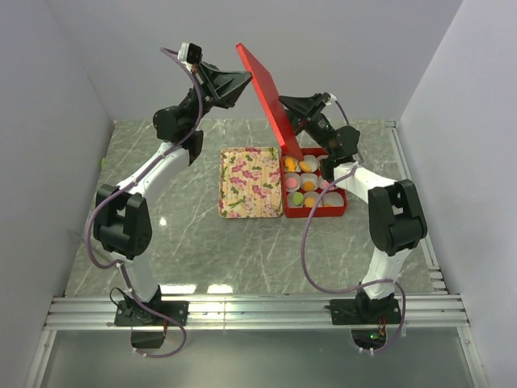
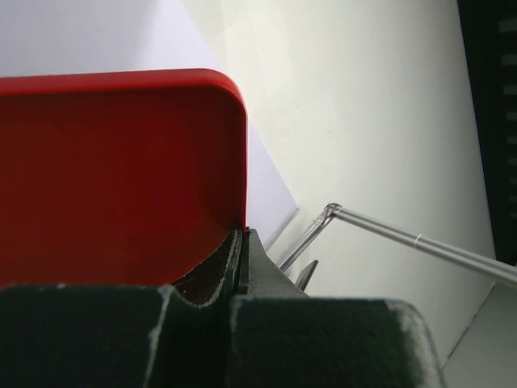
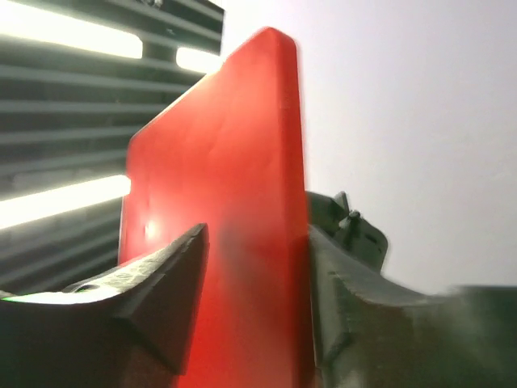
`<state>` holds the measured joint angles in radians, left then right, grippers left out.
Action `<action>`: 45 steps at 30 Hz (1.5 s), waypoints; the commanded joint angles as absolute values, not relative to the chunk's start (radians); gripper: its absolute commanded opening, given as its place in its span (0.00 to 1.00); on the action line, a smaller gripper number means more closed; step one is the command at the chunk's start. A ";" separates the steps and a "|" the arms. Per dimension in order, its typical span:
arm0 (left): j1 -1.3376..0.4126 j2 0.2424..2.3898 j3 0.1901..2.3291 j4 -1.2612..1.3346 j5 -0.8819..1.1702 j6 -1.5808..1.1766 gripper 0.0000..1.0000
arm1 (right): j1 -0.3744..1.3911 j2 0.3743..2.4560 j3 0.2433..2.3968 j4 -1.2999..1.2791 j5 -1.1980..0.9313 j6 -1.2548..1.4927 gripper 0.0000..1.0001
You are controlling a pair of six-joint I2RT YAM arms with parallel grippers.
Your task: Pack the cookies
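**Left gripper**: raised off the counter, jaws pressed together, tips against the upper edge of the red lid. Whether it nips that edge cannot be told.

**Floral tray**: flat on the counter, just left of the red box, touching or nearly so. Only its print shows and no cookies are seen on it.

**Red lid**: stands steeply tilted, leaning away to the left. Its lower end is at the box's far-left corner.

**Right gripper**: one finger on each face of the lid, closing on it lower down.

**Red box**: open. The cookies, orange, pink and green, sit in rows in white paper cups.

**Progress**: loading looks finished, and lowering the lid appears to be what remains.

**Obstructions**: the right forearm overhangs the box's right side and hides some cookies. The right arm's cable loops across the near counter. The tray lies close on the left.
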<state>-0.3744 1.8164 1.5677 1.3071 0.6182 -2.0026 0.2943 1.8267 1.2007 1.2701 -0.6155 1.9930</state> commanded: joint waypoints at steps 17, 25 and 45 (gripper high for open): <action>-0.377 1.790 1.378 1.865 0.571 -2.214 0.09 | 0.276 1.632 1.143 1.749 -0.354 2.559 0.00; -0.374 1.795 1.211 1.864 0.624 -2.188 0.26 | 0.098 1.522 1.005 1.721 -0.506 2.537 0.00; -0.383 1.951 1.005 1.669 0.788 -1.994 0.45 | -0.218 1.597 0.739 1.387 -1.011 2.119 0.00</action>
